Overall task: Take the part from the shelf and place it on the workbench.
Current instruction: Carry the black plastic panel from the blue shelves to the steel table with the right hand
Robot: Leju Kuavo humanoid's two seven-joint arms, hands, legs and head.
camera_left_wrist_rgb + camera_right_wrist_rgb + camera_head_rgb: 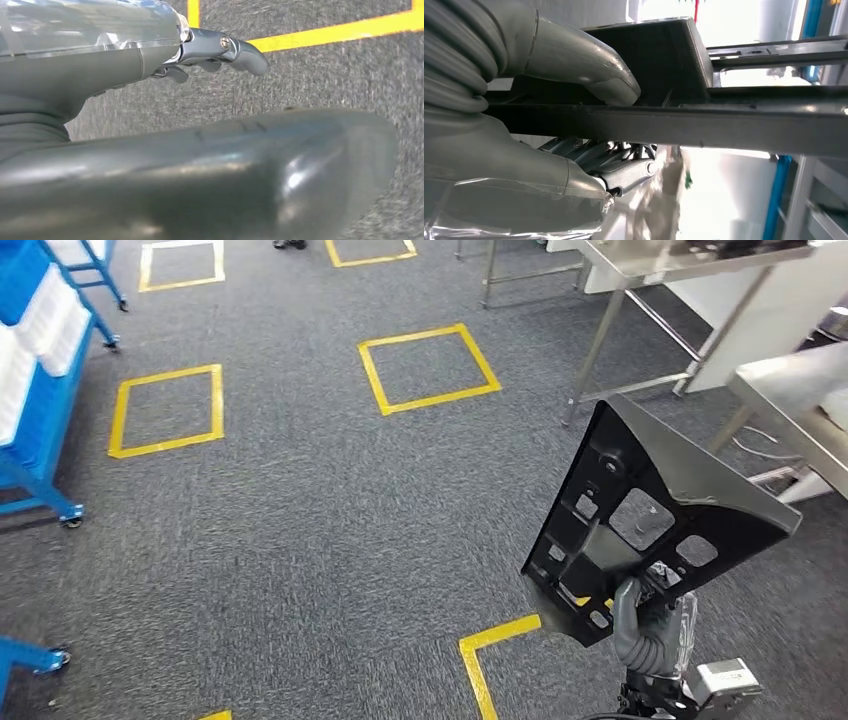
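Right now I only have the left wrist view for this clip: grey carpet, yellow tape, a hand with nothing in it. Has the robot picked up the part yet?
Observer: Yes. In the head view the right hand holds a black plastic part up above the carpet.
Operator: Is the grip firm or just a fingertip pinch?
Observer: The right wrist view shows the thumb pressed on one face of the part and the fingers curled under the other.
Operator: Any workbench nearby?
Observer: A steel workbench stands ahead on the robot's right in the head view; the part is not on it yet.
Operator: And the shelf?
Observer: A blue wheeled rack with white bins stands at the far left.
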